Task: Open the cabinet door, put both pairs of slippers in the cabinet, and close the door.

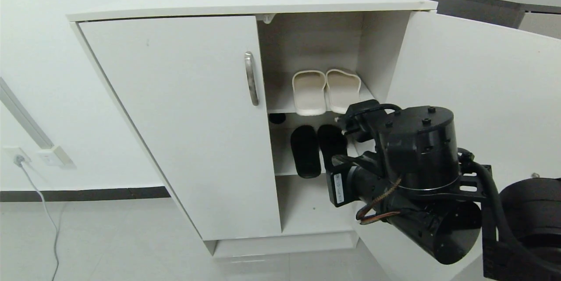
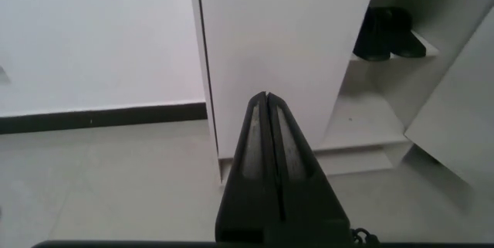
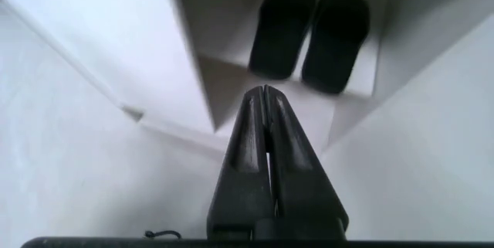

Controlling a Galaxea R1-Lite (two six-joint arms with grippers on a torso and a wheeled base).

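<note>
The white cabinet has its right door swung open and its left door closed. A white pair of slippers sits on the upper shelf. A black pair lies side by side on the middle shelf. My right arm hangs in front of the open compartment. My right gripper is shut on nothing, a short way out from the black slippers. My left gripper is shut and empty, low before the closed left door, with the black slippers off to one side.
A metal handle runs down the closed door's inner edge. The bottom compartment lies under the black pair. A wall socket with a cable is at the far left, grey furniture behind on the right.
</note>
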